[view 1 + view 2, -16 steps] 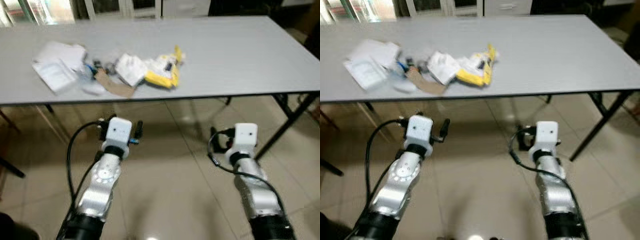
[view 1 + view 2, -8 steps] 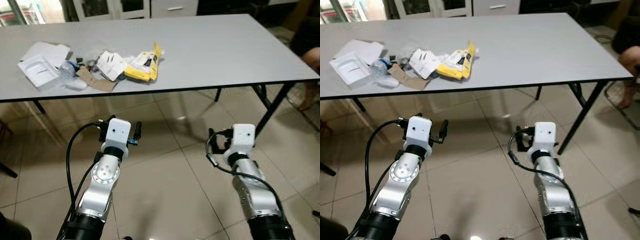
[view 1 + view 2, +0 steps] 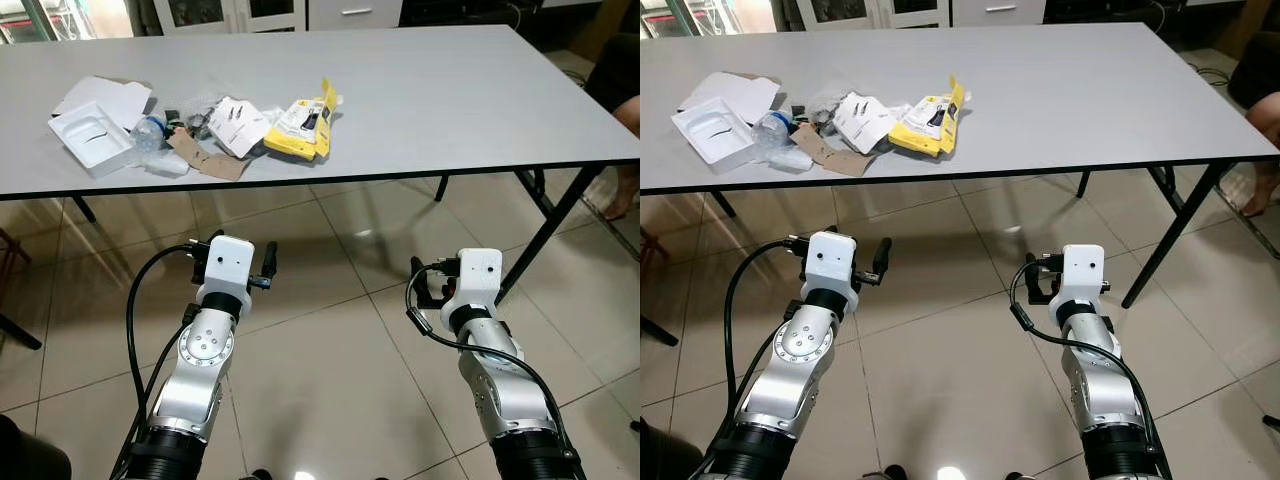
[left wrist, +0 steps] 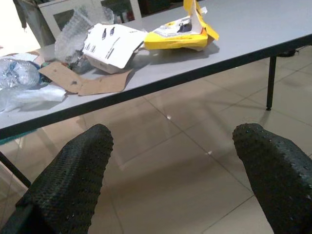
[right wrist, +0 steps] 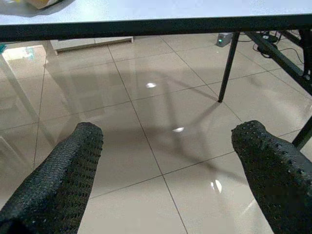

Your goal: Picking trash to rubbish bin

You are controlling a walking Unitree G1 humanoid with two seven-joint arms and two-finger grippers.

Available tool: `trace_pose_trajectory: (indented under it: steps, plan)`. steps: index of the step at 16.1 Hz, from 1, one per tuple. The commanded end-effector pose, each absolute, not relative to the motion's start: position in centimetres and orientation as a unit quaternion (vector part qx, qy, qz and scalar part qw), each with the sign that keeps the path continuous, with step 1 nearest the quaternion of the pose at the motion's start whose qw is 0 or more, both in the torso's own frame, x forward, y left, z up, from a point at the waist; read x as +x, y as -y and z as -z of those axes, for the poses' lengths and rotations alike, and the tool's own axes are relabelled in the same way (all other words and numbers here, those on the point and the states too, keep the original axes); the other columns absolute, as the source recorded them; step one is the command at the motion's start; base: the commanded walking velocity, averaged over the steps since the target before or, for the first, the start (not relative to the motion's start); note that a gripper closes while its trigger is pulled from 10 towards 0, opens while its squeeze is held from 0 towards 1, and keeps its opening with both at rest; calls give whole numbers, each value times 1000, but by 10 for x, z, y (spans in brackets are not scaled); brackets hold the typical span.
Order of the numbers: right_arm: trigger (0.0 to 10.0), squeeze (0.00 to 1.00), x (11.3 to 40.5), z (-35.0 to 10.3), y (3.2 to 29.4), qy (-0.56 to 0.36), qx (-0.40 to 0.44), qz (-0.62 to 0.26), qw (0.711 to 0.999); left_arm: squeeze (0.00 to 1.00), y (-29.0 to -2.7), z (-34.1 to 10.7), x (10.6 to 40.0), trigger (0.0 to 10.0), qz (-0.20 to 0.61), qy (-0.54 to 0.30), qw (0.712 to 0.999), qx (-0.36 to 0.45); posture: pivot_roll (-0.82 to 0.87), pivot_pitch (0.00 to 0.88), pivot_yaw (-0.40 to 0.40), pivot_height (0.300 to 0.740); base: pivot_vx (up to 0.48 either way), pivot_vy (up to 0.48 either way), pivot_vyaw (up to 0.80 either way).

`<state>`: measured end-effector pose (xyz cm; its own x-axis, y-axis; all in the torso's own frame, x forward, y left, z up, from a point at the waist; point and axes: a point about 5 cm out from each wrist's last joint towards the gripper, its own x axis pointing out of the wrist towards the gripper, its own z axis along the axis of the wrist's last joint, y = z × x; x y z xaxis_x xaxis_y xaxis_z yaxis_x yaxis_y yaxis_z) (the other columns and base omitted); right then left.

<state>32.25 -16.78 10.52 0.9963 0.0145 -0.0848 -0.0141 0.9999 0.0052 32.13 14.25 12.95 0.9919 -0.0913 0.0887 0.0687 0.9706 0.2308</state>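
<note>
Fingers on both your left gripper [image 4: 170, 180] and right gripper [image 5: 168, 170] are spread wide and hold nothing, low before the grey table [image 3: 450, 100], where the trash [image 3: 200, 125] lies untouched, so every piece is left.

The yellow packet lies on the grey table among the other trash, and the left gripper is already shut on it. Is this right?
Not quite. The yellow packet does lie on the grey table among the other trash, but the left gripper is open and holds nothing; it is below the table edge, over the floor. The left wrist view shows this.
</note>
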Motion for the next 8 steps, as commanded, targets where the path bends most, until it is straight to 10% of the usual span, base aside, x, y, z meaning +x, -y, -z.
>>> trace_pose_trajectory:
  steps: [1, 8]
  plan:
    - [10000, 0, 322, -104, 168, -47, 3, -9, 999, 0, -145, -128, 322, 10000, 33, 43, 992, 111, -19, 171, 26, 740, 0, 0, 0]
    - [10000, 0, 322, -104, 167, -47, 4, -13, 999, 0, -146, -129, 322, 10000, 30, 44, 992, 114, -18, 165, 27, 740, 314, 0, 0]
